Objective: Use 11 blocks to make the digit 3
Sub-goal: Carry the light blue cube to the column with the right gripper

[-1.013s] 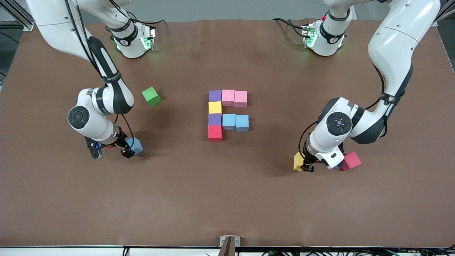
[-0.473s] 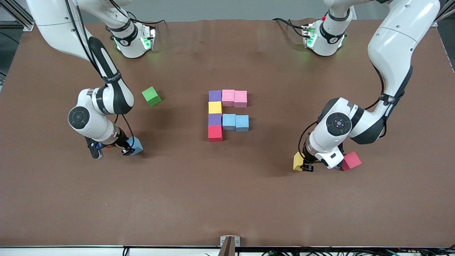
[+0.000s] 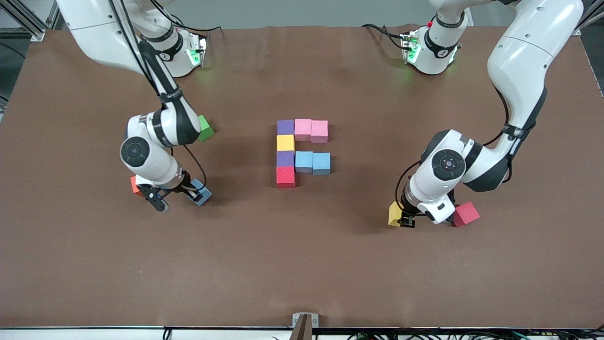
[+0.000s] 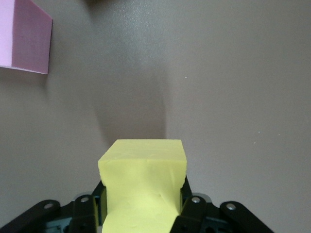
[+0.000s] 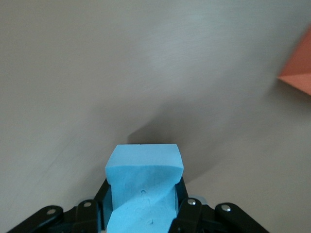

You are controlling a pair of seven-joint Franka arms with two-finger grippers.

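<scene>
The right end effector [image 3: 180, 194], low in the left-middle of the front view, is pinching a light blue block [image 3: 200, 194] between closed fingers; in the right wrist view that light blue block [image 5: 144, 187] is sitting squarely between the pads, with its shadow lying on the bench [image 3: 302, 264] just past it, so I judge it is riding a little above the surface. An orange cube [image 3: 136, 185] is peeking out beside the arm's wrist, and a green cube [image 3: 205, 128] is half hidden by the forearm; neither belongs in the figure. The left end effector [image 3: 407, 222], at the lower right of the front view, is clamped on a yellow block [image 3: 395, 214], which the left wrist view shows as a yellow block [image 4: 143, 187] gripped evenly, while a red block [image 3: 466, 213] is resting just beside that arm's wrist. In the centre of the frame the partial figure [image 3: 303, 152] is standing with eight blocks touching: a top row of purple and two pink, a column of yellow, purple and red under the purple, and two light blue forming the middle bar. To my eye the bottom bar is what is missing, so the carried blocks are probably going in beside the red end of the column. Doing this well means lifting clear first, approaching from above and not sliding in, keeping each block's faces parallel to the row, and bringing one arm in at a time so the wrists are not crowding.
</scene>
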